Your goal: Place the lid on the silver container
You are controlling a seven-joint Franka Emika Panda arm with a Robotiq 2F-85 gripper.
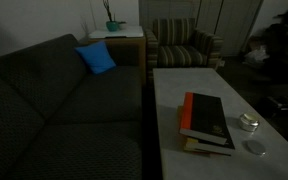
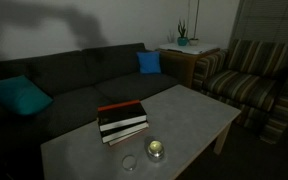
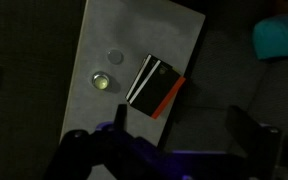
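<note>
Gripper (image 3: 164, 145) hovers well above the lid (image 3: 115, 55) and silver container (image 3: 102, 81), jaws apart, empty.

Dim room here. A grey coffee table (image 1: 184, 85) carries a stack of books (image 1: 206, 122), dark cover on top, red showing along one edge. A dark sofa (image 1: 54, 100) runs along the coffee table's long side, with a blue cushion (image 1: 96, 57) at one end and a teal cushion (image 2: 19, 97) at the other. Beside the blue cushion's end, a side table (image 1: 119, 35) holds a plant (image 1: 113, 26) in a teal pot. A striped armchair (image 1: 184, 45) sits next to it.
</note>
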